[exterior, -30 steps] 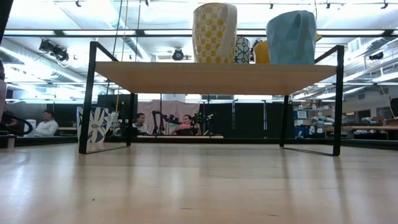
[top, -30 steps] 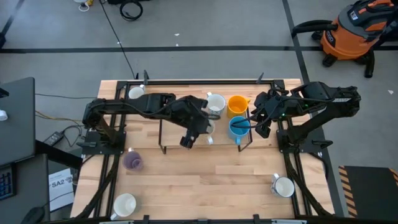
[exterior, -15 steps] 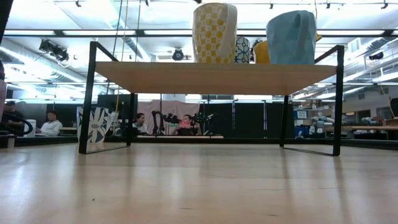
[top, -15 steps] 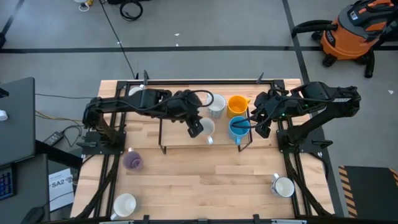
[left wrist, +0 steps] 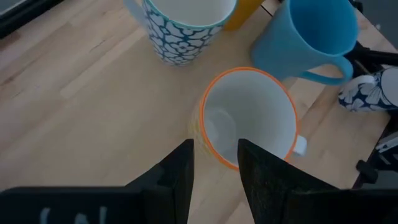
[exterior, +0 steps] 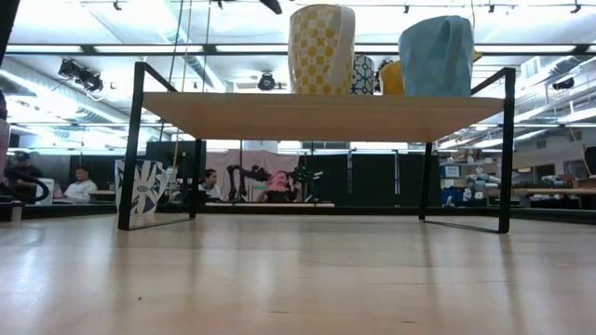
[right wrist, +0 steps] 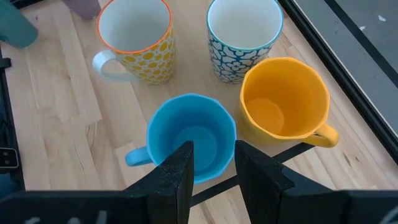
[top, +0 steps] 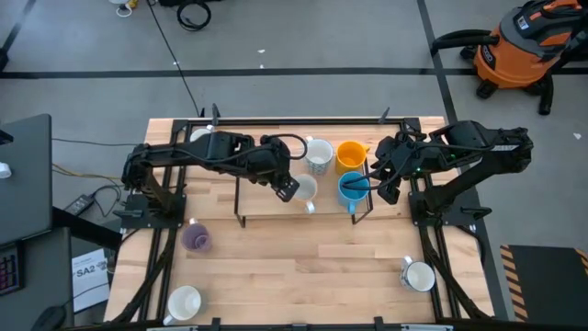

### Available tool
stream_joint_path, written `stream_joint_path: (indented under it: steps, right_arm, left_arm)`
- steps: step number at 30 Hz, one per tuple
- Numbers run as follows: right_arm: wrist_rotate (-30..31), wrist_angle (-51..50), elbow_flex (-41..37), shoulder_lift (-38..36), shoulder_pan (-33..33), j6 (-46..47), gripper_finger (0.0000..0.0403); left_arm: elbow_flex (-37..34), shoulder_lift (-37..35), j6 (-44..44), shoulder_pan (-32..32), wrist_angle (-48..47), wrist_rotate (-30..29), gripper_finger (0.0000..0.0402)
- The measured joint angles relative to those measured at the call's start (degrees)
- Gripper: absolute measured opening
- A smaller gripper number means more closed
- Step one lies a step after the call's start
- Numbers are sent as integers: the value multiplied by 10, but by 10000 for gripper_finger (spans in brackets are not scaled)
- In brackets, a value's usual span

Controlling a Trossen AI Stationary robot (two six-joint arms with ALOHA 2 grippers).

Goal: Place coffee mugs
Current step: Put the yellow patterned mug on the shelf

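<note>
On the counter [top: 303, 267], at about 8 o'clock from the small shelf [top: 266, 204], sits a purple mug [top: 196, 238], and a white mug [top: 184, 302] stands near the front edge at 7 o'clock. Another white mug [top: 201, 137] peeks out by the far left corner.

The left tool [top: 286, 189] hangs over the shelf, its fingers [left wrist: 180, 177] narrowly apart and holding nothing, right above the yellow-dotted mug [left wrist: 249, 118] with the orange rim. At 12 o'clock from that mug stands the blue-patterned white mug [top: 319, 155]; at 3 o'clock from the patterned one, the orange-yellow mug [top: 351, 154]. The bright blue mug [top: 352, 189] sits at 6 o'clock from the orange-yellow one, touching it.

The right tool [top: 378, 180] hovers over the shelf's right end, at the blue mug's rim; its fingers [right wrist: 177, 171] stand a narrow gap apart above the mug, gripping nothing.

A last white mug [top: 419, 275] rests at 5 o'clock on the counter.
</note>
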Motion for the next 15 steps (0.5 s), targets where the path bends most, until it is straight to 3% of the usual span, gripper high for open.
stream_joint_path:
  steps: [15]
  right_arm:
    - [0, 5, -19, 0, 0, 0, 122]
  left_arm:
    - [-1, 43, 5, 1, -4, 0, 130]
